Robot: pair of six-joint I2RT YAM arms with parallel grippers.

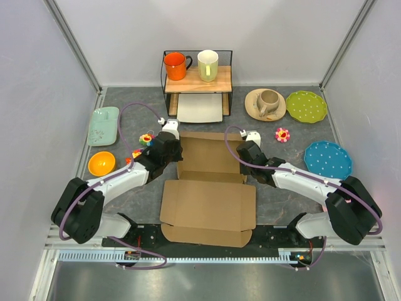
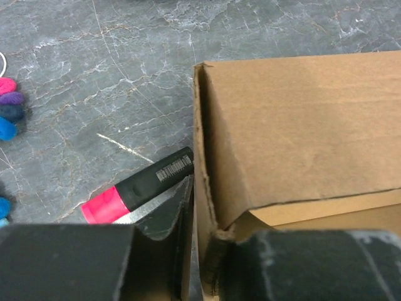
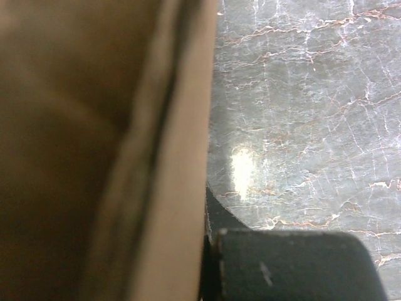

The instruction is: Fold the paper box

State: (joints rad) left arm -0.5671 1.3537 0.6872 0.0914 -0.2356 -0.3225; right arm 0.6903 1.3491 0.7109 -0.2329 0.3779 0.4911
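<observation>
Walls of the paper box (image 1: 210, 182) are up; left end effector (image 1: 175, 148) pinches the left one, right end effector (image 1: 242, 151) is clamped narrow on the right.

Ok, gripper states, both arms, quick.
Left gripper: closed on the left wall of the paper box.
Right gripper: closed on its right wall.
</observation>
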